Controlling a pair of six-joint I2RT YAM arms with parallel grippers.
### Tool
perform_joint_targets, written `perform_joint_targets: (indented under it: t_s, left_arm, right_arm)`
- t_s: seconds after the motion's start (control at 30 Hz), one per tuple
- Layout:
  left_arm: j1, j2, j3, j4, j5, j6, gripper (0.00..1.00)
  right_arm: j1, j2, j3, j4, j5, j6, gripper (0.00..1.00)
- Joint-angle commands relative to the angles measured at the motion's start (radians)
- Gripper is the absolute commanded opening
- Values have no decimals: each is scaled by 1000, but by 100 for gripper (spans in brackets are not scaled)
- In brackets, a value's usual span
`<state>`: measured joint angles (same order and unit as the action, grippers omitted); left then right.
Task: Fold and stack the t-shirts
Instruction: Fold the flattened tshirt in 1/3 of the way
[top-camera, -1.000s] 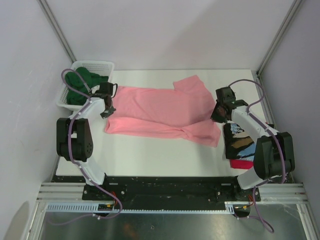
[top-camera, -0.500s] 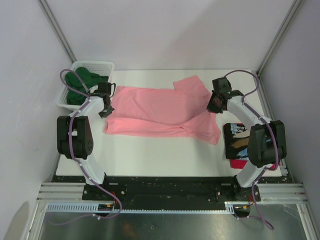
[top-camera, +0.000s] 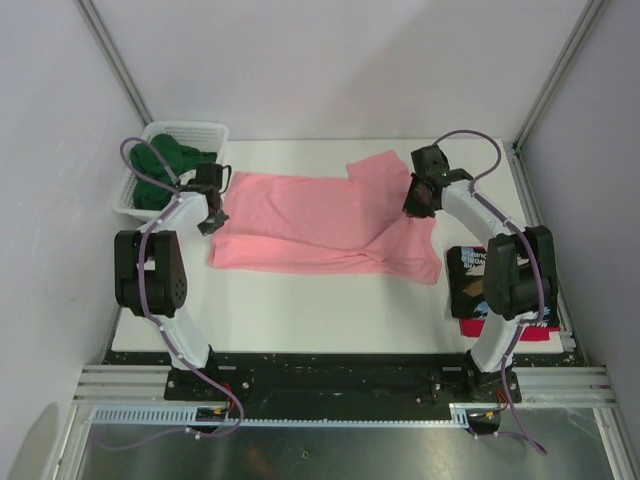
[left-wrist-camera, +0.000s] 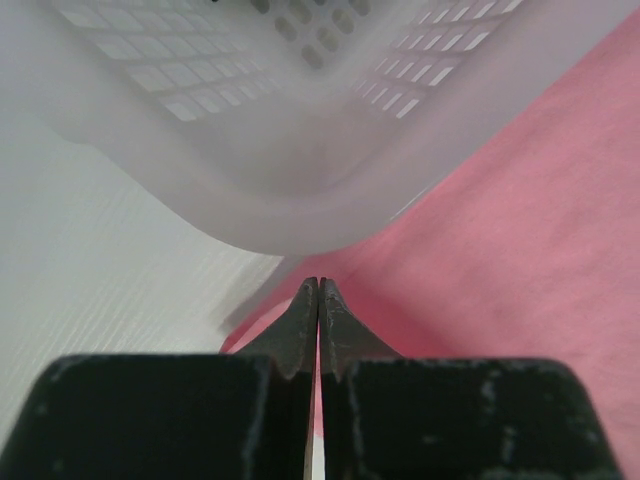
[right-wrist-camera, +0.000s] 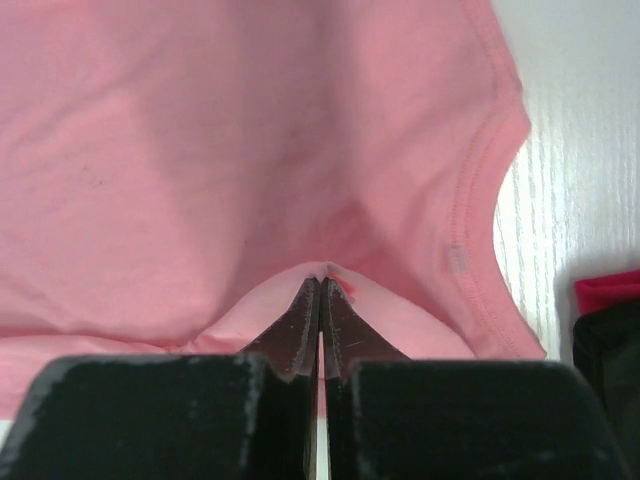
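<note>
A salmon-pink t-shirt (top-camera: 310, 220) lies spread across the middle of the table, partly doubled over along its near side. My left gripper (top-camera: 211, 224) is shut on its left edge, right beside the basket; the left wrist view shows the closed tips (left-wrist-camera: 318, 285) over pink cloth (left-wrist-camera: 520, 230). My right gripper (top-camera: 412, 207) is shut on a pinched fold of the shirt's right side (right-wrist-camera: 320, 283). A dark green t-shirt (top-camera: 160, 172) lies in the basket. A black printed t-shirt (top-camera: 478, 280) lies folded on a red one (top-camera: 482, 328) at the right.
The white mesh basket (top-camera: 190, 128) stands at the far left corner and fills the top of the left wrist view (left-wrist-camera: 300, 190). The table's right edge is close behind the folded stack. Grey walls and frame posts enclose the table.
My right gripper has moved away and to the left, drawing the pink shirt's right side with it. My left gripper has barely shifted.
</note>
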<state>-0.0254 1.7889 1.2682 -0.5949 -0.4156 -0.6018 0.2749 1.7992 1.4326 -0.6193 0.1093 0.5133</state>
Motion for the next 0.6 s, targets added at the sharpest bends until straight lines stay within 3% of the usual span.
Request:
perform_joint_targets:
  t_s: [0.0, 0.4, 0.57]
  left_arm:
    - [8, -8, 42, 17, -23, 7, 0]
    - [8, -12, 46, 17, -15, 2, 0]
    - [8, -18, 56, 17, -12, 3, 0]
  right_arm:
    - [14, 19, 81, -22, 33, -31, 0]
    - [66, 92, 219, -80, 55, -59, 0]
    - [65, 91, 201, -95, 88, -47, 0]
